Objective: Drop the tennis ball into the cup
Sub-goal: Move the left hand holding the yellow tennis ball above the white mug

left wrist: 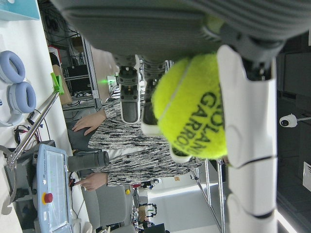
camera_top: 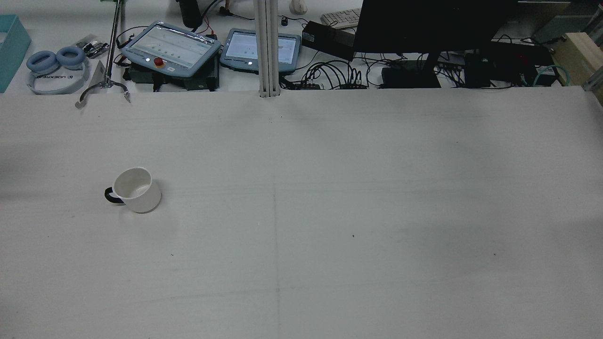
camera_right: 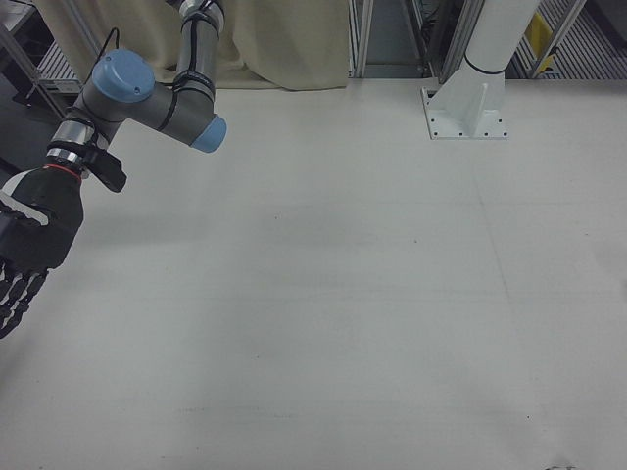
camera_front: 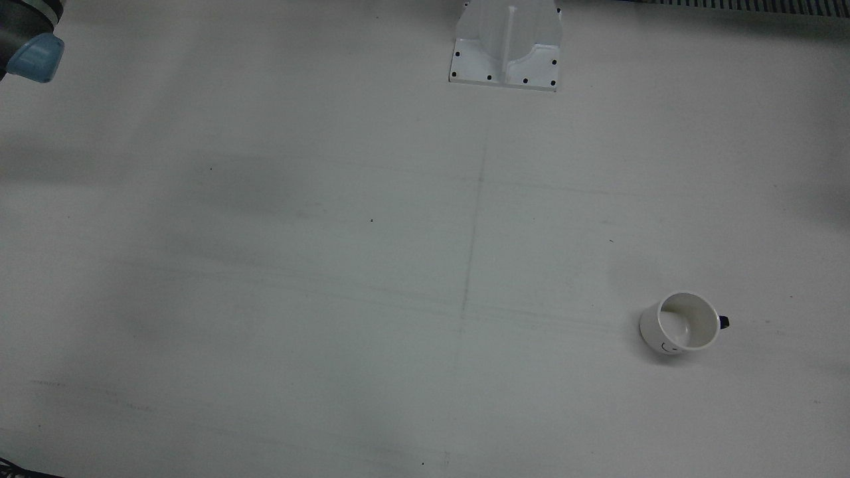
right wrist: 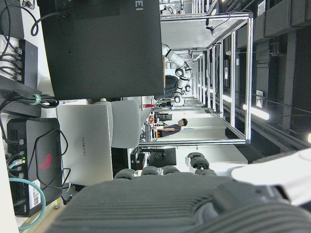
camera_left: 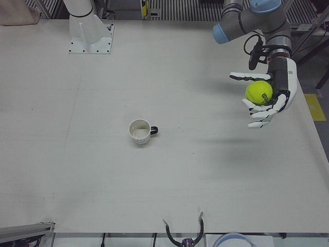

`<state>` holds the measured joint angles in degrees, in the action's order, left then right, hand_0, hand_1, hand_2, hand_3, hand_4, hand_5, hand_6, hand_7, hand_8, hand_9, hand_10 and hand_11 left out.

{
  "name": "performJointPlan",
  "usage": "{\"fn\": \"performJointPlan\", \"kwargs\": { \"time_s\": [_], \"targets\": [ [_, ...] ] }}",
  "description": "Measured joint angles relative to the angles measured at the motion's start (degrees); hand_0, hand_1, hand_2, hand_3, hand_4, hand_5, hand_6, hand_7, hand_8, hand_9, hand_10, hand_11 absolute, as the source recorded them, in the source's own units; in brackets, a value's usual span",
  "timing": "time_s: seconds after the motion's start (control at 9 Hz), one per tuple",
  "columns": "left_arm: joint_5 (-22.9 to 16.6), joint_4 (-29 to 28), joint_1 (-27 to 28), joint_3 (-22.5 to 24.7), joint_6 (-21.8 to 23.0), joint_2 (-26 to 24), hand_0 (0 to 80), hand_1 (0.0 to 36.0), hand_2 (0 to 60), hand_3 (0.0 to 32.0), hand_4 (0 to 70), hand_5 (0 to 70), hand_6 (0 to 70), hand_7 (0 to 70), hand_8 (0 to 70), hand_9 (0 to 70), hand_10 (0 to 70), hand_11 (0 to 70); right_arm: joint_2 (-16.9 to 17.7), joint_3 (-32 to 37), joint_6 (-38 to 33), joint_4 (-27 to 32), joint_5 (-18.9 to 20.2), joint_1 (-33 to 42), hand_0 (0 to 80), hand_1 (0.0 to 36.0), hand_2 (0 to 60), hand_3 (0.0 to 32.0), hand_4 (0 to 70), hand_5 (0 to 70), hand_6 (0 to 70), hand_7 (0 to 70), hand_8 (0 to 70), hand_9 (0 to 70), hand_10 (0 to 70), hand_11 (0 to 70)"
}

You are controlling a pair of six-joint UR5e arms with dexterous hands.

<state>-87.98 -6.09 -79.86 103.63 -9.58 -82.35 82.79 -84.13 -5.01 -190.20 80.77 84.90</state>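
Even, dim overhead light; soft shadows; mild blur.

The tennis ball reads "GARRO"; the laptop reads "HUAWEI".

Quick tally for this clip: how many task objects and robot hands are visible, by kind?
Tennis ball: 1, held in the left robot hand
Cup: 1, upright on the table
Robot hands: 2, the left one and the right robot hand, which holds nothing visible
Total: 4
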Motion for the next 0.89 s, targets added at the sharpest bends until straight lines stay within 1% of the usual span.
{"fn": "performJointPlan", "kwargs": {
  "time_s": [0.22, 0.44, 0.56, 0.67, 0.78, 0.89],
  "targets": [
    [0.00, 0.12, 0.01, -0.01, 0.00, 0.00, 60.0, 16.8, 8.5, 0.0, 28.4, 24.4, 70.0, 70.0, 47.5, 61.1, 19.4, 29.7, 0.00, 0.01, 0.00, 0.00, 0.00, 0.00, 0.0, 0.0, 0.0, 0.0, 0.0, 0.0, 0.0, 0.0, 0.0, 0.0, 0.0, 0.0],
    [0.00, 0.12, 0.05, 0.02, 0.00, 0.04, 58.7, 15.8, 11.0, 0.0, 27.7, 25.6, 70.0, 70.0, 46.8, 60.2, 19.2, 29.4, 0.00, -0.02, 0.00, 0.00, 0.00, 0.00, 0.0, 0.0, 0.0, 0.0, 0.0, 0.0, 0.0, 0.0, 0.0, 0.0, 0.0, 0.0],
    [0.00, 0.01, 0.24, 0.35, -0.06, 0.06, 58.6, 16.2, 11.5, 0.0, 28.5, 24.7, 70.0, 70.0, 46.4, 59.6, 18.9, 28.9, 0.00, -0.05, 0.00, 0.00, 0.00, 0.00, 0.0, 0.0, 0.0, 0.0, 0.0, 0.0, 0.0, 0.0, 0.0, 0.0, 0.0, 0.0],
    [-0.03, 0.24, 1.57, 1.14, -0.20, 0.01, 57.4, 15.7, 11.8, 0.0, 27.9, 24.0, 70.0, 70.0, 45.9, 59.0, 18.6, 28.3, 0.00, -0.06, 0.00, 0.00, 0.00, 0.00, 0.0, 0.0, 0.0, 0.0, 0.0, 0.0, 0.0, 0.0, 0.0, 0.0, 0.0, 0.0],
    [0.00, 1.01, 4.62, 2.32, -0.43, -0.24, 56.7, 15.1, 11.5, 0.0, 27.2, 23.9, 70.0, 70.0, 46.1, 59.2, 18.9, 28.7, 0.00, -0.06, 0.00, 0.00, 0.00, 0.00, 0.0, 0.0, 0.0, 0.0, 0.0, 0.0, 0.0, 0.0, 0.0, 0.0, 0.0, 0.0],
    [0.10, 1.80, 8.11, 2.89, -0.75, -0.93, 54.6, 13.4, 11.6, 0.0, 28.8, 22.3, 70.0, 70.0, 46.2, 59.5, 18.9, 28.5, 0.00, -0.05, 0.00, 0.00, 0.00, 0.00, 0.0, 0.0, 0.0, 0.0, 0.0, 0.0, 0.0, 0.0, 0.0, 0.0, 0.0, 0.0]
  ]
}}
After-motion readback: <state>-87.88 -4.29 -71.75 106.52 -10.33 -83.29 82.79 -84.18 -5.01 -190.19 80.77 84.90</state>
